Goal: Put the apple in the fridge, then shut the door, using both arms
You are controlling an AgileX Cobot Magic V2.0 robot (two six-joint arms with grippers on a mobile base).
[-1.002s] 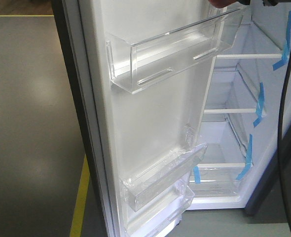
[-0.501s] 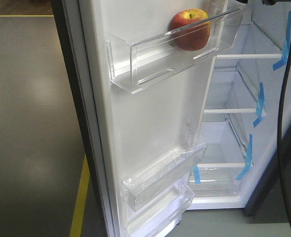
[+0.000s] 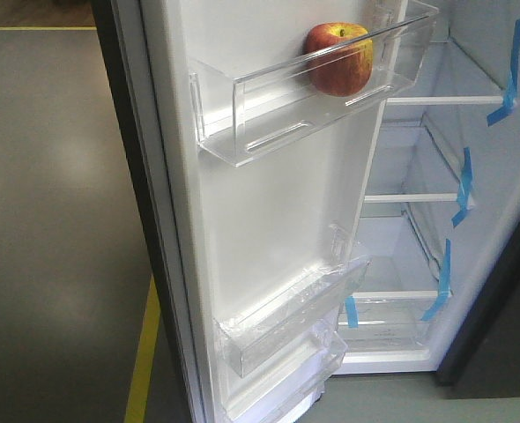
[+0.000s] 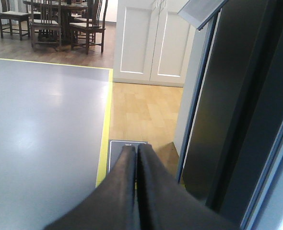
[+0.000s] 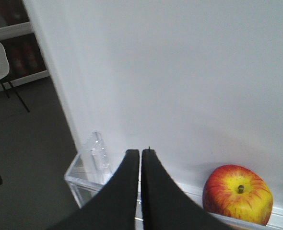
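- We see the right gripper point(image 5: 140, 152) with its two dark fingers drawn almost together, only a thin slit between them. It pinches nothing and touches nothing.
- The apple point(image 5: 237, 194) sits below and to the right of those fingers, clearly apart from them, with its stem dimple and yellow patch facing the right wrist camera.
- In the front view we find the apple point(image 3: 339, 57) resting inside the upper clear bin point(image 3: 260, 110) on the white inner face of the door point(image 3: 269, 203), toward the bin's hinge-side end.
- The door stands wide open. Beside it is the fridge point(image 3: 498, 229), whose white shelves point(image 3: 419, 198) carry strips of blue tape point(image 3: 463, 181).
- Two lower clear bins point(image 3: 286, 317) on the door hold nothing that we can make out.
- The left gripper point(image 4: 135, 149) has its fingers pressed flat together and is empty, hanging over the floor beside a dark grey panel point(image 4: 228, 120). We cannot tell whether it touches that panel.
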